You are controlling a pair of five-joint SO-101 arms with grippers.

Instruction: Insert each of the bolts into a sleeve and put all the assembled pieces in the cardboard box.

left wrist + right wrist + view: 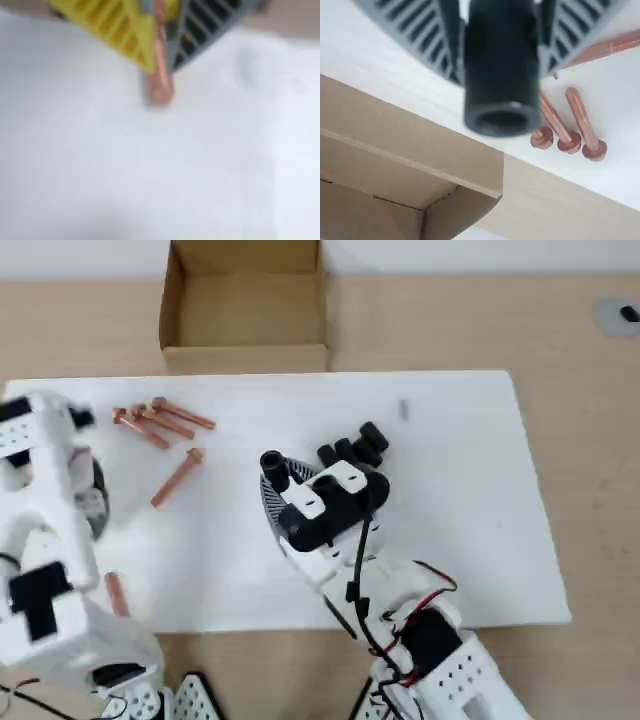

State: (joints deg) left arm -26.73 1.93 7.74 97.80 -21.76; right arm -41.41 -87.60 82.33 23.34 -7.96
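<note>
My right gripper (272, 483) is shut on a black sleeve (273, 464) above the middle of the white mat (450, 500). In the right wrist view that sleeve (502, 75) sits between grey fingers (415, 35), open end facing out, with the cardboard box (395, 190) beyond. My left gripper (159, 70) is shut on a copper bolt (160, 75), whose end hangs just over the mat; another bolt (116, 592) shows at the mat's near left edge. Three loose bolts (160, 420) lie together at the far left, another (178, 477) below them. More black sleeves (352, 447) stand clustered mid-mat.
The cardboard box (243, 308) sits open on the wooden table beyond the mat's far edge, left of centre. The right end of the mat is bare. The three bolt heads (567, 140) lie close to the mat's edge near the box.
</note>
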